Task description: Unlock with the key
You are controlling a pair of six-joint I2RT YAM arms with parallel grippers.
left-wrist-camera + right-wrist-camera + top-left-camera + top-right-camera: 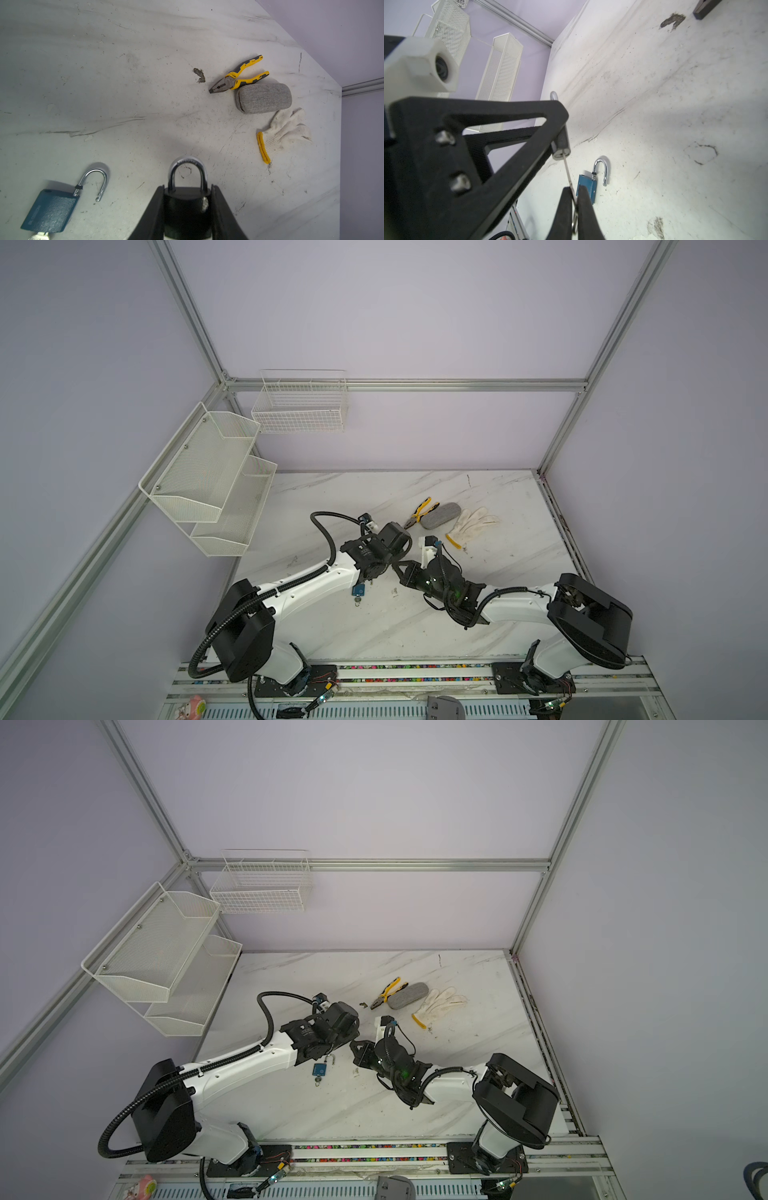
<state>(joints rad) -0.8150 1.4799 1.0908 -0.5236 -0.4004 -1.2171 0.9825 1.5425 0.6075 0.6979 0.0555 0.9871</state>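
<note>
My left gripper [187, 188] is shut on a black padlock [187, 207], one finger on each side of its body, and the silver shackle [188, 166] is closed. In the right wrist view my right gripper [574, 190] is shut on a thin silver key [568, 172]. The key's tip meets the bottom face of the black padlock [561, 145]; how deep it sits I cannot tell. In both top views the two grippers meet at mid-table, the right gripper [399, 566] pointing at the left wrist.
A blue padlock [49, 212] lies on the table with its shackle open and a key in it, just beside the left arm [358, 590]. Yellow pliers [422, 512], a grey case [440, 515] and a white glove [473, 522] lie behind. Wire baskets [208, 481] hang on the left wall.
</note>
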